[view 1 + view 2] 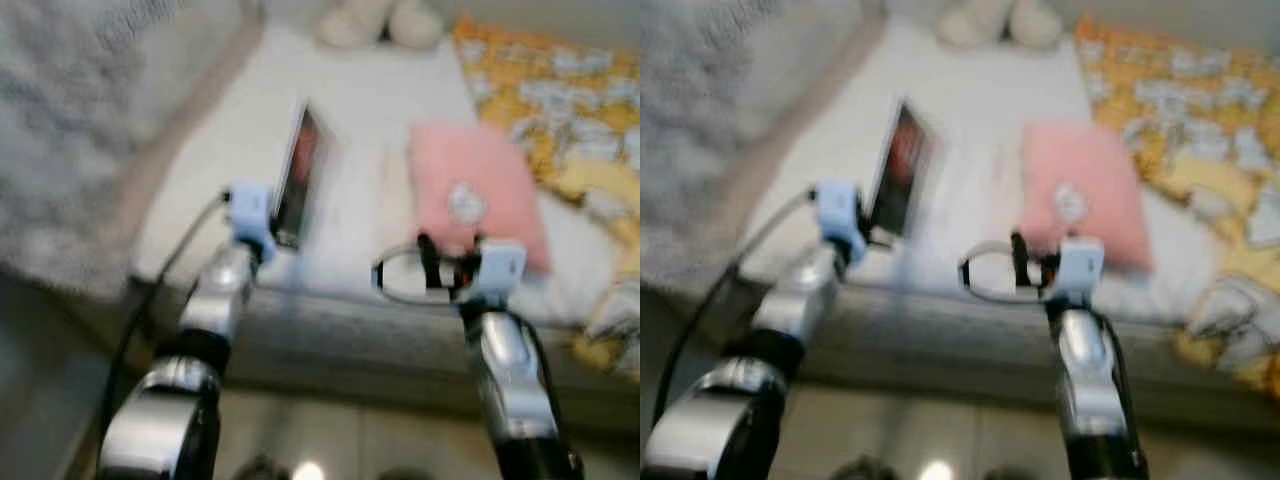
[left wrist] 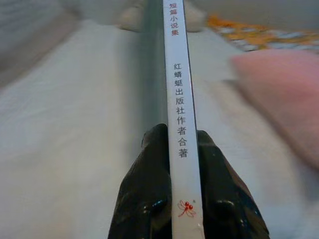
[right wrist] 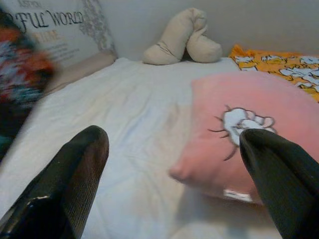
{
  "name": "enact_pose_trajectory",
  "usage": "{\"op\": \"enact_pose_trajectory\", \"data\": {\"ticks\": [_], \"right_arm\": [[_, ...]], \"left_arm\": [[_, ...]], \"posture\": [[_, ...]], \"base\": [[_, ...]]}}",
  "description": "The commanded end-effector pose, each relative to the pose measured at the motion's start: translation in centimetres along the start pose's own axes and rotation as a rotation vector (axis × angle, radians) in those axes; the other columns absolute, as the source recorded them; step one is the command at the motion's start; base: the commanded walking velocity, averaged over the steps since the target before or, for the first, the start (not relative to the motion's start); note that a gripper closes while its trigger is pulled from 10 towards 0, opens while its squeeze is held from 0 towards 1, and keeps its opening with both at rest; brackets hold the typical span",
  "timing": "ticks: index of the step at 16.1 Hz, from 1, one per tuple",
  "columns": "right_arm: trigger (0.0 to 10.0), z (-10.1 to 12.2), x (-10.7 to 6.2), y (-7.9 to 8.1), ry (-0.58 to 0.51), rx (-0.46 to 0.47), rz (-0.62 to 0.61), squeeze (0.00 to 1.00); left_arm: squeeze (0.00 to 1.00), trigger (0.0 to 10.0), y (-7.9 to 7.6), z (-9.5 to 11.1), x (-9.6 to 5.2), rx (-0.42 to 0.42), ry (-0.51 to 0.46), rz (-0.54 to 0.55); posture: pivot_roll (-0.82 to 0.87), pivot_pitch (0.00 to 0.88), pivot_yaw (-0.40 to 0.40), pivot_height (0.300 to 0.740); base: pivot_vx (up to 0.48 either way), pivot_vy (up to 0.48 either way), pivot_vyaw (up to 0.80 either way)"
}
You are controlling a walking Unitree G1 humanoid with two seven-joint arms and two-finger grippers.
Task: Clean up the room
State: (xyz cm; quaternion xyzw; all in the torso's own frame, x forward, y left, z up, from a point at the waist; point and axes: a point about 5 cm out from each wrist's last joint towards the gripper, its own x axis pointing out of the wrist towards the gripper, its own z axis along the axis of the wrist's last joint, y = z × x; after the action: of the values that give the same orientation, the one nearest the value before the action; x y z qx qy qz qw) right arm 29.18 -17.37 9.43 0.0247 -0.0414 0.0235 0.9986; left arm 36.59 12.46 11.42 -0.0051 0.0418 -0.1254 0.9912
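**Book in my left gripper, over the bed**

My left gripper is clamped on a thin book, spine facing me, held upright above the white bed near its front edge. My right gripper hangs wide apart, nothing in it, just in front of the pink pillow. A beige plush toy sits at the far end, and a yellow patterned blanket is off to the right.

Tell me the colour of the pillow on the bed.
Pink pillow, with a small white cartoon print; clearest in the right wrist view.
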Motion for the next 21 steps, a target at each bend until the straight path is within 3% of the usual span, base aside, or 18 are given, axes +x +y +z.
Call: {"op": "enact_pose_trajectory", "data": {"ticks": [1,2,4,5,8,21], "right_arm": [[10.0,-0.1,-0.2,-1.2,0.012,-0.011,-0.025,0.00],[10.0,-0.1,-0.3,-1.3,0.016,-0.016,-0.022,0.00],[10.0,-0.2,-0.3,-1.4,0.021,-0.021,-0.017,0.00],[10.0,-0.2,-0.2,-1.4,0.022,-0.023,-0.014,0.00],[10.0,0.0,0.0,-1.2,0.018,-0.023,-0.009,0.00],[10.0,-0.6,-0.5,-1.8,0.049,-0.037,-0.008,0.00]], "left_arm": [[0.00,10.0,-1.2,0.6,0.6,0.025,-0.024,-0.016],[0.00,10.0,-1.5,0.7,0.6,0.068,-0.037,-0.011],[0.00,10.0,-2.2,0.8,0.6,0.043,-0.040,-0.040],[0.00,10.0,-2.4,1.0,0.6,0.008,-0.059,-0.061],[0.00,10.0,-3.1,1.1,0.7,0.028,-0.071,-0.079],[0.00,10.0,-6.0,0.6,0.5,-0.020,-0.080,-0.138]], "posture": [[-0.01,0.000,0.003,0.740],[0.00,0.000,-0.006,0.740],[0.00,0.000,-0.010,0.740],[0.00,0.000,-0.009,0.740],[0.00,0.000,-0.007,0.740],[-0.01,0.000,-0.016,0.740]], "base": [[0.000,0.480,0.00],[0.000,0.375,0.00],[0.000,0.000,0.00],[0.480,0.000,0.00],[0.480,0.000,0.00],[0.480,0.000,0.00]]}}
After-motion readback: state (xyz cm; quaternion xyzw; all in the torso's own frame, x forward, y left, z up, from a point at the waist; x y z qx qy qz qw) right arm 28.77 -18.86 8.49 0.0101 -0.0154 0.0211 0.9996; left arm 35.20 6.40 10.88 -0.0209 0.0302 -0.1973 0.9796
